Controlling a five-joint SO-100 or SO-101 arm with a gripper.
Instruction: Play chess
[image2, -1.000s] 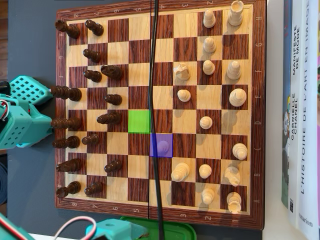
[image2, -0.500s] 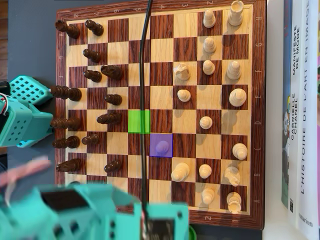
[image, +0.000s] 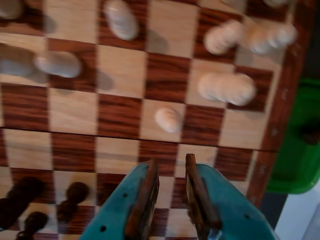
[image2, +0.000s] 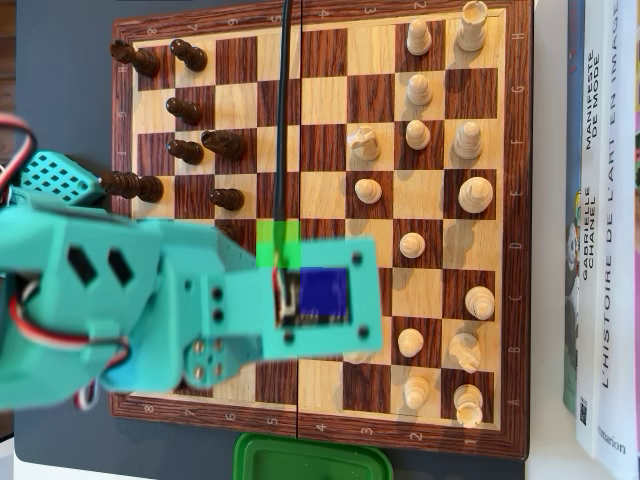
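Observation:
The wooden chessboard (image: 165, 75) fills the wrist view and shows in the overhead view (image2: 330, 100). My teal gripper (image: 171, 161) enters from the bottom, its brown-padded jaws a narrow gap apart with nothing between them. A white pawn (image: 169, 120) stands about one square ahead of the tips. More white pieces (image: 227, 88) stand further ahead and right. Dark pieces (image: 75, 192) stand at the lower left. In the overhead view my arm (image2: 200, 300) covers the board's lower left and hides the jaws; white pieces (image2: 415, 135) are on the right, dark pieces (image2: 185, 150) on the left.
A green container (image: 295, 150) sits beside the board's right edge in the wrist view and below the board in the overhead view (image2: 310, 460). Books (image2: 600, 230) lie along the right side. A black cable (image2: 283, 100) runs down over the board.

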